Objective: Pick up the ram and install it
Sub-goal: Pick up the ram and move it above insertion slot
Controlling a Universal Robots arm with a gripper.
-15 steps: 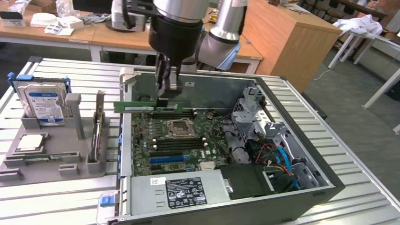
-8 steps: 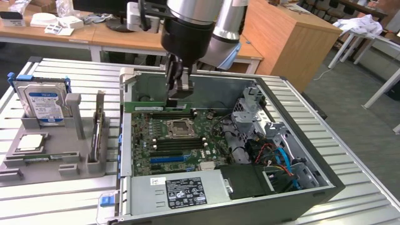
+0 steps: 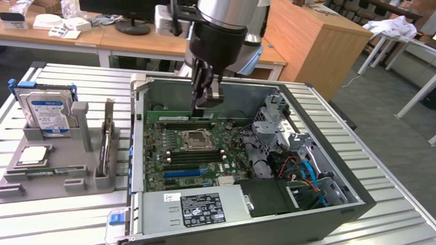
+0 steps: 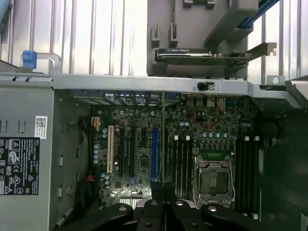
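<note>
My end effector [image 3: 204, 104] is pinched tight on the ram [image 3: 173, 118]. The ram hangs on its thin edge over the green board [image 3: 173, 153] inside the computer box [image 3: 138, 153], close to the long black slots [image 3: 194, 155]. I think it is not pushed into a slot yet. The ram looks light, thin and stiff, but I think it could crack if bent. The best place to hold it is the flat sides near the top edge.
</note>
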